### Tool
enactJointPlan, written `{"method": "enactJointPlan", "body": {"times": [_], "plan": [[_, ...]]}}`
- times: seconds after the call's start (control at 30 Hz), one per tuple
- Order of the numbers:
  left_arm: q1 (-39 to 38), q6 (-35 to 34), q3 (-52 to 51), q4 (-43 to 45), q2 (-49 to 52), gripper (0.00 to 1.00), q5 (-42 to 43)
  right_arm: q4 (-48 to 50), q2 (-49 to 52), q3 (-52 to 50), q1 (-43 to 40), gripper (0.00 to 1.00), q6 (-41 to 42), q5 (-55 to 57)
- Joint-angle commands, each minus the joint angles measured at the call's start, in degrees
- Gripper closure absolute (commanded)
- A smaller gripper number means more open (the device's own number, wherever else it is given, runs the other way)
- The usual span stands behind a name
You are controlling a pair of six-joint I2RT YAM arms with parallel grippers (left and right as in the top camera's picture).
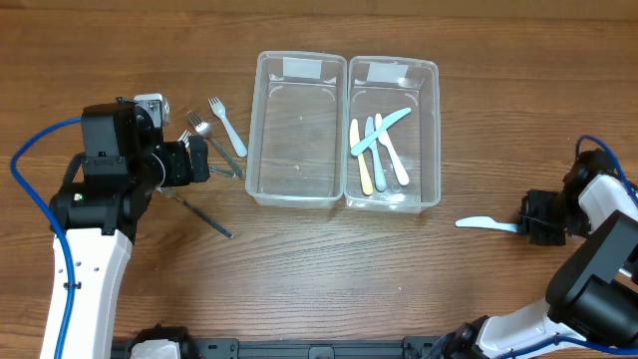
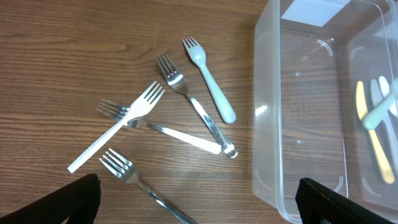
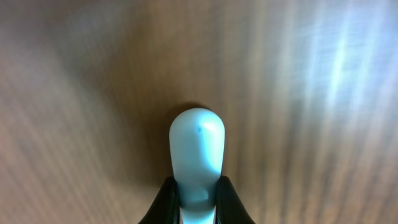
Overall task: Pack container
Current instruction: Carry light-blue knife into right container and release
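The right pincer [image 3: 198, 200] is clamped on the butt of a pale blue knife [image 1: 485, 223]. The knife's long axis runs straight out ahead of the fingers, low to the desk [image 1: 329, 269]. Beyond its tip and off to one side stands the container [image 1: 436, 120] holding other plastic knives [image 1: 377, 150], nearer this arm. The left pincer [image 1: 202, 160] hangs spread apart above the forks [image 2: 186, 93].

left gripper [image 1: 203, 158] spread wide; right gripper [image 3: 199, 206] pinched on the blue knife [image 3: 196, 146]
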Motion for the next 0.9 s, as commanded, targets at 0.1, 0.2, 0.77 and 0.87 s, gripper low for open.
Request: {"method": "enactJointPlan", "body": {"times": [0.1, 0.2, 0.77, 0.87], "plan": [[0.2, 1.05, 1.46, 0.07, 0.46, 0.0, -0.22, -0.55, -8.94, 7.45, 2.01, 0.96, -14.21, -6.78], [0.2, 1.05, 1.46, 0.04, 0.46, 0.0, -0.22, -0.68, -13.94, 10.16, 4.31, 0.96, -17.51, -7.82], [0.2, 1.05, 1.46, 0.04, 0.46, 0.0, -0.22, 3.74, -16.76, 19.32, 38.77, 0.96, -49.94, -13.53], [0.22, 1.07, 1.46, 0.04, 0.46, 0.0, -0.24, 7.17, -10.08, 19.32, 42.66, 0.96, -49.92, -8.04]]}}
